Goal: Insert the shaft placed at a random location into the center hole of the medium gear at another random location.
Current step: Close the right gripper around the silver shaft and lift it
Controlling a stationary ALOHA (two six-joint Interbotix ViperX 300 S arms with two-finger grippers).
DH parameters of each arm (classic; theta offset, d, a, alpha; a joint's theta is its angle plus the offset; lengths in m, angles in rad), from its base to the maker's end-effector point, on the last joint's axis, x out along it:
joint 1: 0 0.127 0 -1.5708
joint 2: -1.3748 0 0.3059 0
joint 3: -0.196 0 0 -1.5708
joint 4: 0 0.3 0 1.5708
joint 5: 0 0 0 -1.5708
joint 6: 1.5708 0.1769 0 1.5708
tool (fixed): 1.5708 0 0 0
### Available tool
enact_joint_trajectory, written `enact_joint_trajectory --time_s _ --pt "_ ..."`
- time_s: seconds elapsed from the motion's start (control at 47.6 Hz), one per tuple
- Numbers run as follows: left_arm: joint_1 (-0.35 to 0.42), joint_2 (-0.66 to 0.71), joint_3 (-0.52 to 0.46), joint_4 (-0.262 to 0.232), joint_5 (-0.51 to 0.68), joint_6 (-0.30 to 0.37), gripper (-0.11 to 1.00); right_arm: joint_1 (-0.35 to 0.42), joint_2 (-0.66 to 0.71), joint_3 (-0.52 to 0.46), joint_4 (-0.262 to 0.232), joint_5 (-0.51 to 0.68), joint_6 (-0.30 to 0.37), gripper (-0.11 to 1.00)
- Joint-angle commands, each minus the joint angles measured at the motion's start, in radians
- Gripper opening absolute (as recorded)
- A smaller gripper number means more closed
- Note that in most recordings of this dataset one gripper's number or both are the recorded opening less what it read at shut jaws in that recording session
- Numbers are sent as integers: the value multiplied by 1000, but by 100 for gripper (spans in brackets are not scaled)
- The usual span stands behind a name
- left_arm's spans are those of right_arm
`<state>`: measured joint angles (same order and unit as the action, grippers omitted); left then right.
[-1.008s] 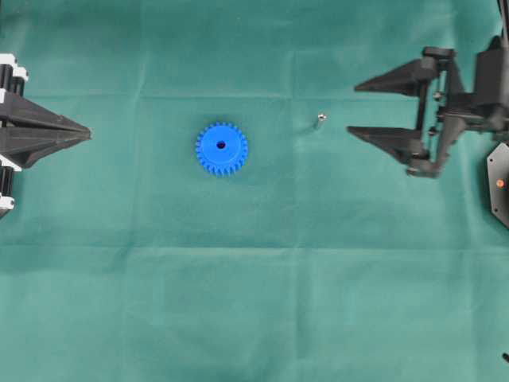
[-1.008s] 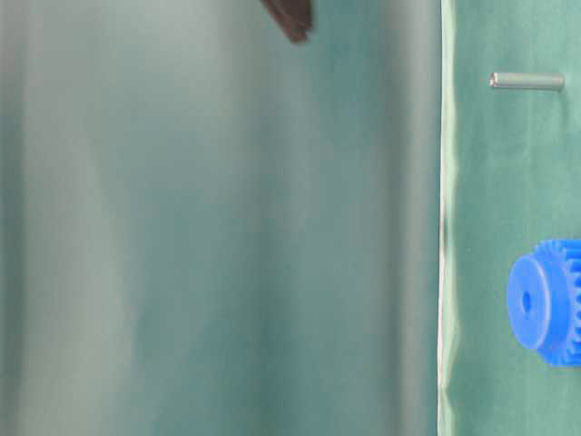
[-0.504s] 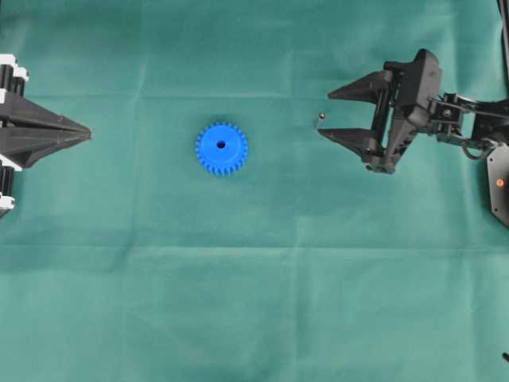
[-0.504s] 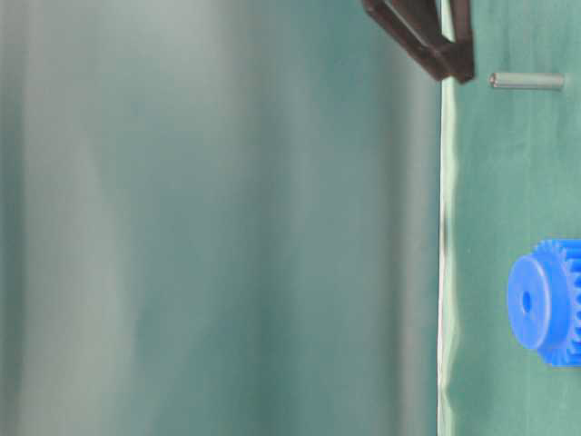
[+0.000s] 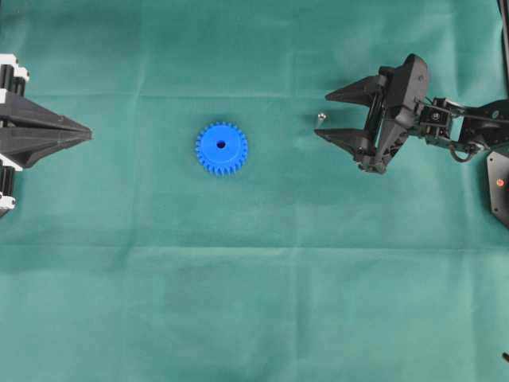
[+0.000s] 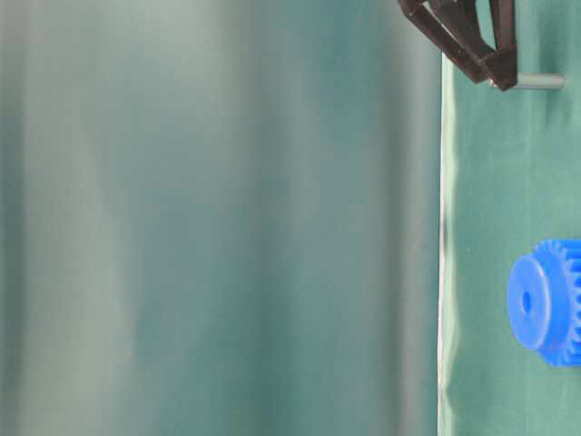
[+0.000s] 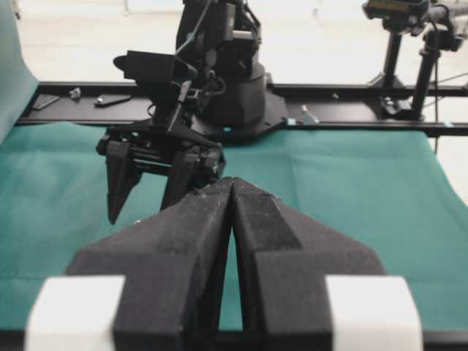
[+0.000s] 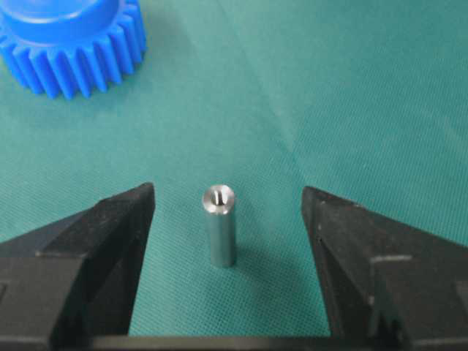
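One green cloth [image 5: 254,302] spans everything; right gripper [image 8: 227,219] apart, left gripper [image 7: 232,212] together.

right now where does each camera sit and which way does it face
Overhead: straight down on the cloth, gear, shaft, both grippers.
Table-level: sideways, low; gear, shaft, right gripper tips.
Left wrist: along the shut left gripper toward the right arm.
Right wrist: down between open fingers at the upright shaft.
All but the left wrist share gear and shaft.

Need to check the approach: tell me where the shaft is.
The shaft stands upright on the green cloth, right of the blue gear, between the open right gripper's fingers, untouched.
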<state>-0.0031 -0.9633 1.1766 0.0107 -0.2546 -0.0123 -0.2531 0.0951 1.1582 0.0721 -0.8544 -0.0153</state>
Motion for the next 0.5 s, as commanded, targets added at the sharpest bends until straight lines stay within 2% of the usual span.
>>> enact_joint_trajectory --time_s 0.0,0.357,0.42,0.483 --pt "-2 9 -18 3 0 3 0 -5 -8 -12 3 -15 -8 76" --pt "0 9 -18 3 0 3 0 -3 3 -32 0 -5 -8 69" --pt "-2 8 -18 3 0 3 0 -5 3 -35 0 8 -8 60" --pt "0 9 -18 3 0 3 0 -3 3 -35 -3 18 -8 46"
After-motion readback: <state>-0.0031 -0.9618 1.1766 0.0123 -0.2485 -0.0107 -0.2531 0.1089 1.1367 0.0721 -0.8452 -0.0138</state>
